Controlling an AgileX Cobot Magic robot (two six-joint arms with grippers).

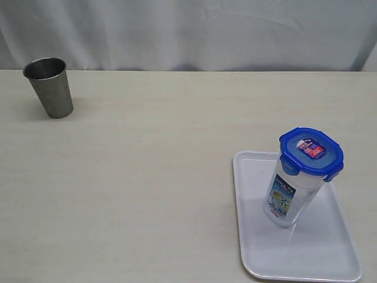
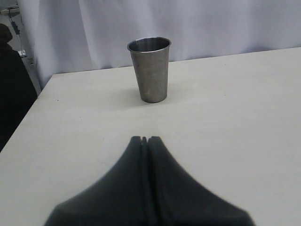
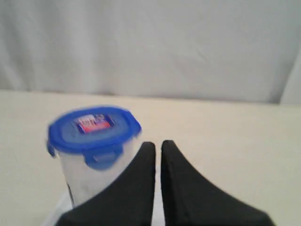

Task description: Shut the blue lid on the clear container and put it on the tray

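While the left gripper [image 2: 145,139] has its jaws pressed together with nothing between them, the right gripper [image 3: 158,143] is closed too, only a thin slit showing between its dark fingers, and it holds nothing. Beyond the left tips, apart from them on the table [image 1: 147,177], a grey metal cup [image 2: 149,69] stands upright, mouth up. Near the right tips, blurred in the wrist view and not touching them, is the container [image 1: 288,197] with the lid [image 1: 311,151] on its mouth. In the exterior view the container stands on the tray [image 1: 253,247], about the middle of it, label towards the camera. The lid sits on top, sticker up, its flaps folded down against the sides; whether they are snapped I cannot tell. The tray lies flat at the near right of the table, the cup at the far left, well apart. A pale curtain [image 1: 177,29] hangs behind the table
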